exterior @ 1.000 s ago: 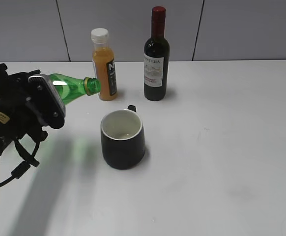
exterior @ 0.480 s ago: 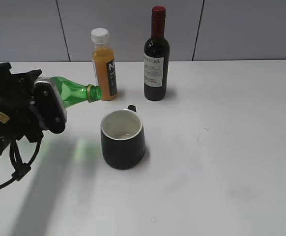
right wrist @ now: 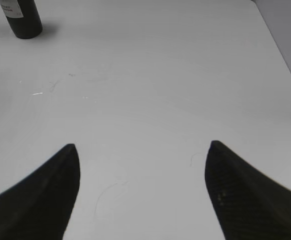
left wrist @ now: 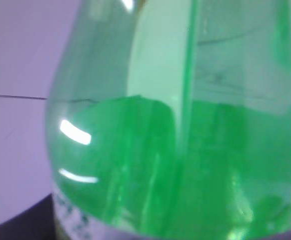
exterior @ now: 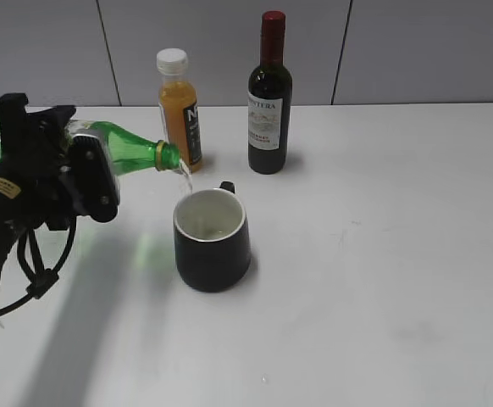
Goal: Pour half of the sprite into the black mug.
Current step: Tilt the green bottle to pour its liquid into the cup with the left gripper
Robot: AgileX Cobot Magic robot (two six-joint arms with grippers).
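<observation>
The left gripper point(exterior: 47, 182) grips the sprite point(exterior: 132, 146) tipped rightward at far left, a thin stream falling into the black mug point(exterior: 212, 240) near centre. The right gripper point(right wrist: 141, 192) hangs wide apart above the bare table point(right wrist: 150, 80).

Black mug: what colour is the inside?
White inside the black mug, clearest in the exterior view.

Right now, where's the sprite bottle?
In the exterior view the sprite is at the left, held nearly horizontal by the left gripper, with its mouth just up-left of the black mug and in front of the orange juice bottle.
</observation>
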